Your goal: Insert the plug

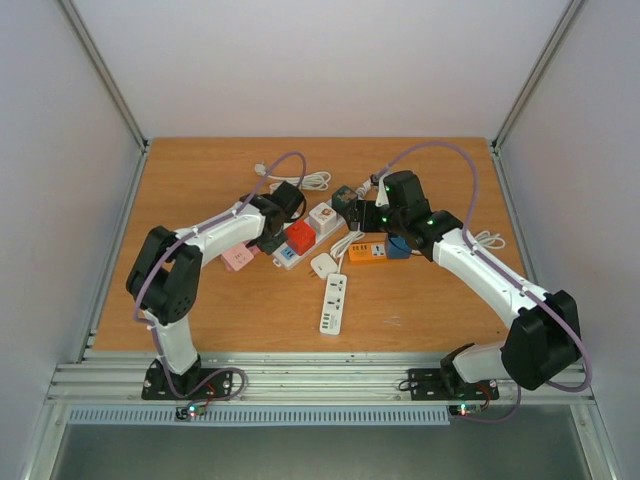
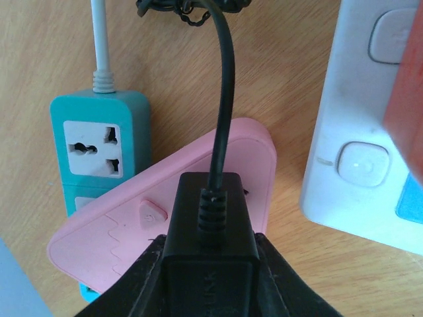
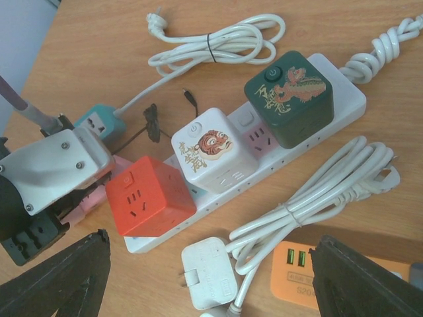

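My left gripper [image 2: 210,271] is shut on a black plug [image 2: 210,224] with a black cable. It holds the plug against the top face of a pink power strip [image 2: 132,231], just right of the strip's power button. In the top view this gripper [image 1: 268,242] sits next to the pink strip [image 1: 238,258]. My right gripper [image 3: 211,281] is open and empty, hovering above a white plug [image 3: 210,274] with a bundled white cord. In the top view the right gripper [image 1: 372,215] is over the cluster's right side.
A teal socket [image 2: 99,142] lies under the pink strip's far end. A long white strip [image 3: 344,105] carries a red cube [image 3: 149,198], a white cube [image 3: 211,155] and a green cube [image 3: 287,96]. An orange USB strip [image 3: 294,267] and a white strip [image 1: 334,304] lie nearer.
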Motion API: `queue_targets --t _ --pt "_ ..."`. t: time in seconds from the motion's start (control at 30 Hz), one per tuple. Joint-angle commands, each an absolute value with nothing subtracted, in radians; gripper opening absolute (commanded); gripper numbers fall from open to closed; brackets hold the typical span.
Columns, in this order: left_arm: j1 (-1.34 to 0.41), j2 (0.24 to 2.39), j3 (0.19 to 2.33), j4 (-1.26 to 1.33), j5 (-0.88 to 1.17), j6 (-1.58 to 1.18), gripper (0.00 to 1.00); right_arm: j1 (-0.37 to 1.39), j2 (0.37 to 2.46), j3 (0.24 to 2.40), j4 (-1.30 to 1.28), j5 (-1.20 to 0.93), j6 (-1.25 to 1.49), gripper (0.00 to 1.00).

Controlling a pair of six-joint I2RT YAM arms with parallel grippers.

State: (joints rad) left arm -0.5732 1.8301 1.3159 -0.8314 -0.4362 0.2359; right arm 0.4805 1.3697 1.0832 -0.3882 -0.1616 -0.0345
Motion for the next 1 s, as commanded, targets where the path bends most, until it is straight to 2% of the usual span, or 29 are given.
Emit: queue_targets --t 0.0,0.2,0.43,0.67,0.97 --pt "-0.579 1.906 1.289 -0.834 -0.478 0.205 0.01 0.474 1.384 1.07 -0.37 -0.16 -0.039 0.84" --pt "-0.58 1.984 1.286 -0.886 -0.504 0.159 0.0 0.474 1.384 1.069 -0.374 -0.146 -0.045 0.84" --pt "-0.553 2.055 1.315 -0.974 -0.347 0.078 0.0 0.474 1.386 1.069 -0.375 -0.158 -0.045 0.84" --pt "-0.468 2.038 1.4 -1.078 -0.22 0.014 0.0 0.474 1.394 1.071 -0.372 -0.18 -0.036 0.84" --pt "-0.438 2.165 1.423 -1.125 -0.238 -0.036 0.0 0.474 1.408 1.074 -0.371 -0.191 -0.03 0.83"
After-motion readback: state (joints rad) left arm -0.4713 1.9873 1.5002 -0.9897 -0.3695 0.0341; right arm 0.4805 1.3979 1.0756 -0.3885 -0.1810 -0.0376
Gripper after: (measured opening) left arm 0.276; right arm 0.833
